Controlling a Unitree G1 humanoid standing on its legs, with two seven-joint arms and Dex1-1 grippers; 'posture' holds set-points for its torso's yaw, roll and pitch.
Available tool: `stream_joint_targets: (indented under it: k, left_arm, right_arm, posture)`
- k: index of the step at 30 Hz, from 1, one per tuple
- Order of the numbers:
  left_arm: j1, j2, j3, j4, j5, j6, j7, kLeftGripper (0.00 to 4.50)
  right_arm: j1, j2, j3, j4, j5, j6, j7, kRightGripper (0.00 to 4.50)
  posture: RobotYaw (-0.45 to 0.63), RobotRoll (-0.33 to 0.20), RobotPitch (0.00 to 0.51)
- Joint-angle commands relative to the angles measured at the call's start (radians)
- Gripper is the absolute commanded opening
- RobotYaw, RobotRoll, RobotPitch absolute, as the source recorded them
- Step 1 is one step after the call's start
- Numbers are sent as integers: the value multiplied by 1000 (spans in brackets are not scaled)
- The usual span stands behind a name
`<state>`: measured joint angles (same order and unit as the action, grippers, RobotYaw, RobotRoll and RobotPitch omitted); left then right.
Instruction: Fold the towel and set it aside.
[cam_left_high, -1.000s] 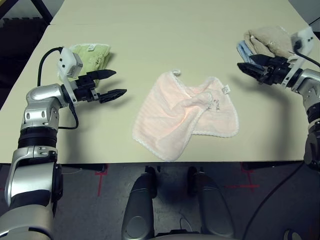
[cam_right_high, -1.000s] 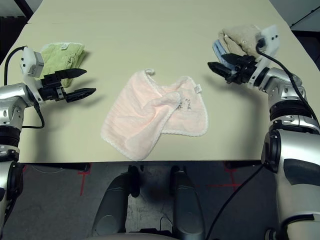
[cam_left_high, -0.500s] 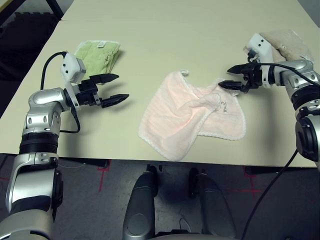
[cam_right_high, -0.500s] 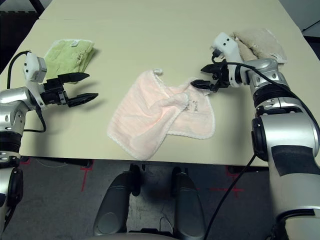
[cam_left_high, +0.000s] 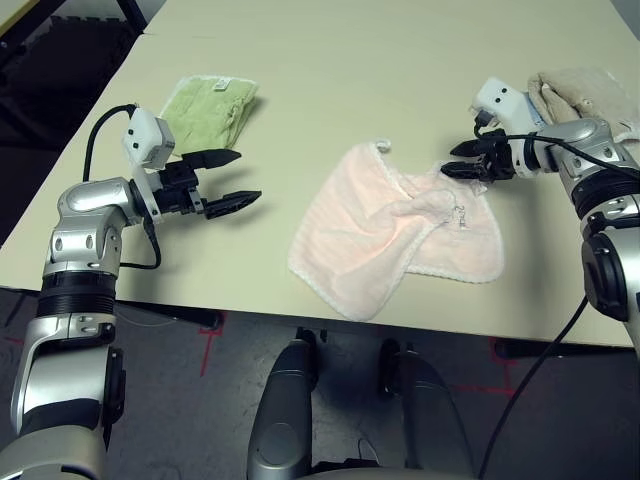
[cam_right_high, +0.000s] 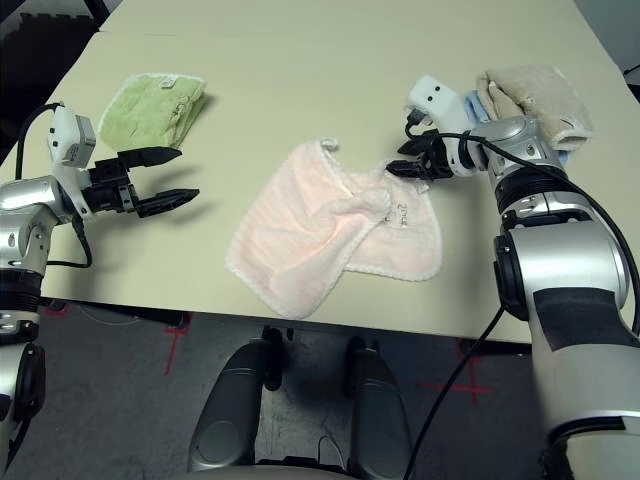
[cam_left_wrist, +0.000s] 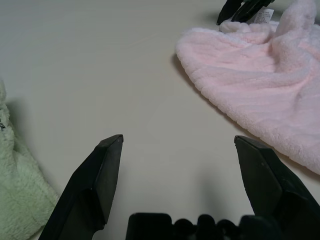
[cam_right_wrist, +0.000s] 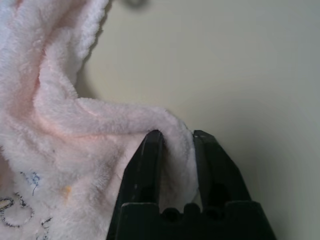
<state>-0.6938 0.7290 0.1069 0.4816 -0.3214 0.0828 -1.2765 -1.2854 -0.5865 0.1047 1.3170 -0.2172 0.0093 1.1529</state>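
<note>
While a light green folded terry towel (cam_left_high: 211, 108) lies at the far left of the pale beige table (cam_left_high: 330, 60), the left gripper (cam_left_high: 232, 178) hovers just beside it with its two black fingers spread wide and nothing between them, well apart from the work; at the middle of the table, near the front edge, lies the pale pink square terry towel with white stitched edging (cam_left_high: 390, 235), rumpled and half doubled over itself, a corner loop at its far corner and a small white tag on the turned-over flap; it looks soft, light and limp, so it should drape and sag rather than hold a crease, and corners or the stitched edging seem the best places to take hold; the right gripper (cam_right_high: 413, 167) is closing around a raised fold at the pink towel's far right edge, the cloth between its fingers (cam_right_wrist: 146, 165) but not yet pinched; further right a beige folded towel (cam_right_high: 535, 98) rests on a blue one; no containers are visible.
</note>
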Motion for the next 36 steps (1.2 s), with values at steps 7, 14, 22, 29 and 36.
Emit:
stream_joint_targets:
  k: [7,14,22,29,36]
  left_arm:
    - [-20,-9,-32,25,15,40,-20,4500]
    - [-62,-67,-36,51,7,47,11,4500]
    - [-145,-165,-45,137,29,24,79,4500]
    - [-229,-211,-52,235,48,10,106,4500]
    - [-250,-203,-54,262,56,15,86,4500]
  right_arm:
    - [-1,-29,-205,-10,200,35,80,22]
    - [-16,-2,-335,-68,333,-75,69,22]
    - [-95,53,-363,-166,455,-1,244,22]
    - [-146,98,-385,-235,518,3,205,22]
    - [-270,115,-446,-228,601,-10,122,22]
  posture:
    - [142,0,257]
    - [117,0,253]
    - [94,0,246]
    - [75,0,244]
    - [73,0,243]
